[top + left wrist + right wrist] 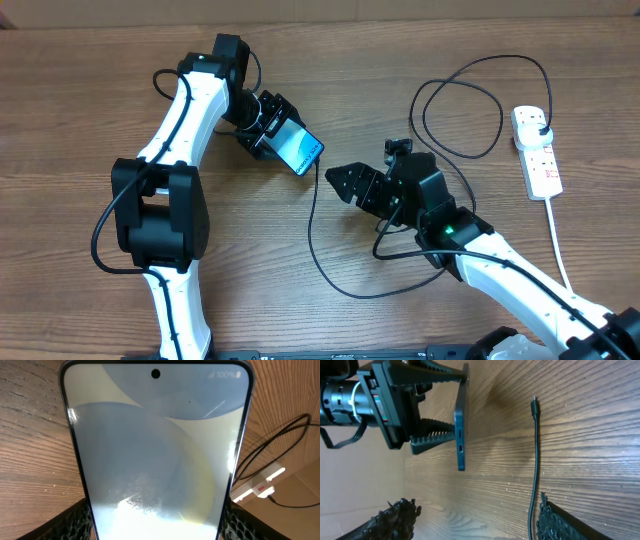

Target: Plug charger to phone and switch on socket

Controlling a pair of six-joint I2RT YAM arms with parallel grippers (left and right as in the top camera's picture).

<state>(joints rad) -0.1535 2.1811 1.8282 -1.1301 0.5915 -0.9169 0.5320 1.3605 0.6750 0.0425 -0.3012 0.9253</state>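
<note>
Clamping the phone (300,152) by its two long sides, the left gripper (278,135) holds it off the wooden table (80,80). The pale blue screen faces up. One thin edge, with a small dark opening in it, is turned toward the right gripper (338,185).

That right gripper sits just across from the phone with its jaws spread wide and nothing between them. From its own camera, the phone (461,420) is seen edge-on ahead and to the left. The charger's small tip (534,402) lies on the table ahead and to the right, apart from the phone. From the tip the thin black cable (536,470) runs straight back and passes just beside the right finger (565,522); I cannot tell whether they touch.

Behind the right gripper the cable loops under its arm and curls away to the socket (540,165), well behind it. The white plug (540,127) sits in an outlet near one end. The switch positions are too small to read.
</note>
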